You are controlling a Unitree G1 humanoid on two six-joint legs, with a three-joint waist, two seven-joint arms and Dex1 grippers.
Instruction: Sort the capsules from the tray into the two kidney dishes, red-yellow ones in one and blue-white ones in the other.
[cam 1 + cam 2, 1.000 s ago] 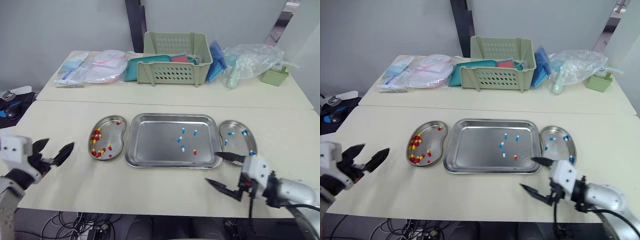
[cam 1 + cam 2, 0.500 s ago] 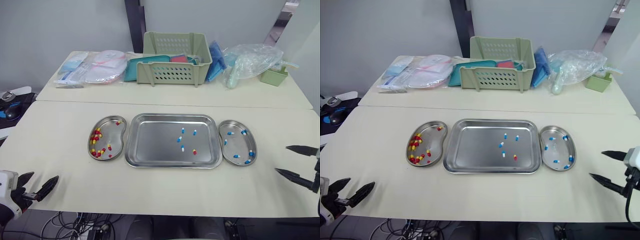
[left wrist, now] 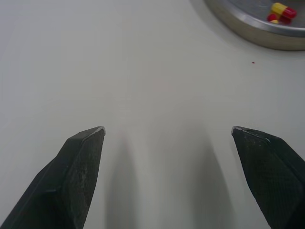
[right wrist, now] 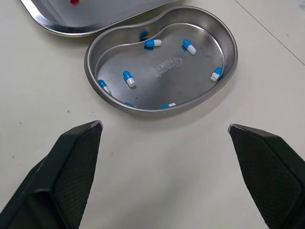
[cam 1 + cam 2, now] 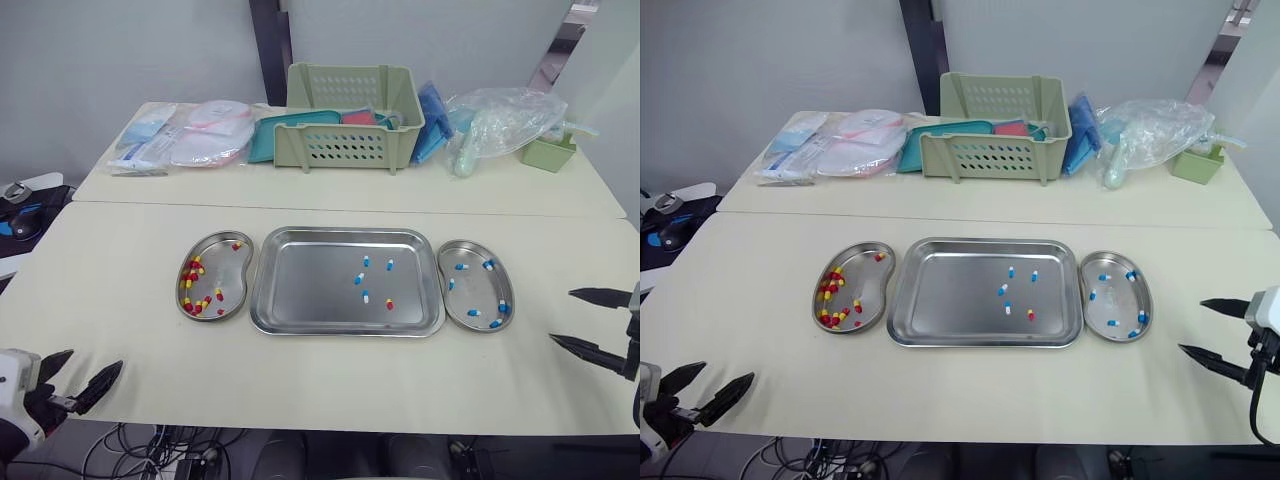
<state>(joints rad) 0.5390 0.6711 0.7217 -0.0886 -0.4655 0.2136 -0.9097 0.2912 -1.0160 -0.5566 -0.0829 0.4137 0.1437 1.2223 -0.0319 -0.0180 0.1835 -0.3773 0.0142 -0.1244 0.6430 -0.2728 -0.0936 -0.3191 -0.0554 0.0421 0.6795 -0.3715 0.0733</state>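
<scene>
Jaws spread and empty on both sides: your left gripper (image 5: pixel 88 362) has drawn back to the table (image 5: pixel 130 240)'s near edge and your right gripper to its right side. Between them lie the red-yellow kidney dish (image 5: pixel 235 275), the tray (image 5: pixel 310 285) holding four blue-white capsules (image 5: pixel 366 261) and one red-yellow capsule (image 5: pixel 389 304), then the blue-white kidney dish (image 5: pixel 475 290). A green basket (image 5: pixel 350 128) stands behind.

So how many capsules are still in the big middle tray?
5, all in the tray's right half: four blue-white capsules and one red-yellow capsule nearest the front edge.
</scene>
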